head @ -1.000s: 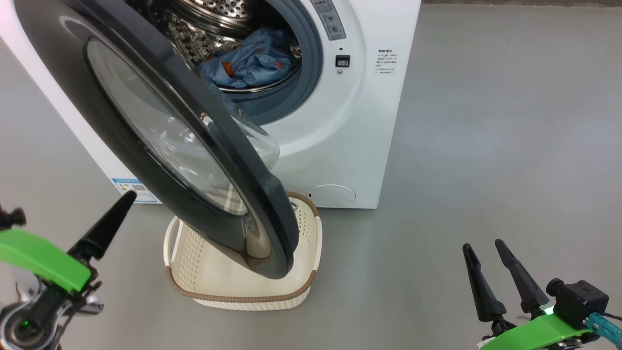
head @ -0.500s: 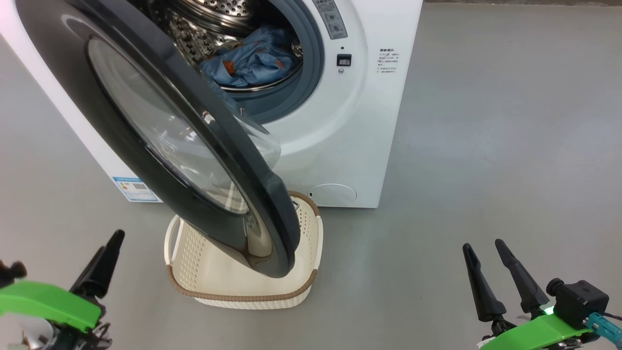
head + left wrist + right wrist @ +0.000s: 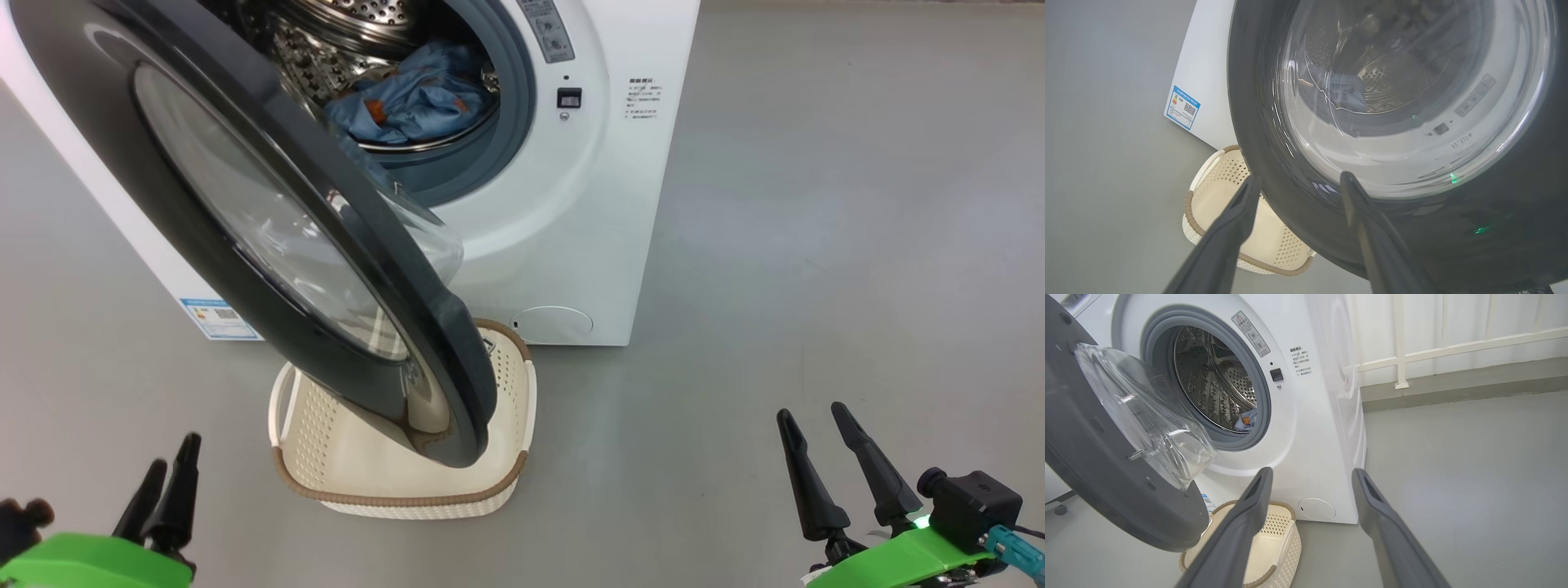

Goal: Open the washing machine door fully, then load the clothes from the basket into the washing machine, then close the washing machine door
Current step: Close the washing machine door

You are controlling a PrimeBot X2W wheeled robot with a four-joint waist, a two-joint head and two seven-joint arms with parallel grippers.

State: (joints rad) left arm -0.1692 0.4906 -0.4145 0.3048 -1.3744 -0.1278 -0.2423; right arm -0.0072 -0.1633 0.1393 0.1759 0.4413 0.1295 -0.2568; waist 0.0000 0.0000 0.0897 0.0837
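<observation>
Washing machine door [image 3: 269,237], the large round one with a wide glossy black rim and a bulging clear glass bowl, stands partly open. Its free edge hangs over the small cream-white perforated basket with a brown woven-look rim [image 3: 392,500], on the floor just in front of the big white front-loading washing machine [image 3: 588,212]. Soft light-blue clothes with orange-brown print [image 3: 408,102] lie in the steel drum, and what I see of the basket looks empty, so I judge closing to be the step in hand.

My left pincer [image 3: 173,454] hangs low to the left with its fingers spread, holding nothing and facing the door's outer side. My right pincer [image 3: 811,425] is likewise open and empty, well apart on the right.

I expect the door to be rigid and fairly heavy, swinging on its hinge. The glossy rim looks slippery and the glass fragile, so I would push flat on the black rim near the free edge rather than pinch it.
</observation>
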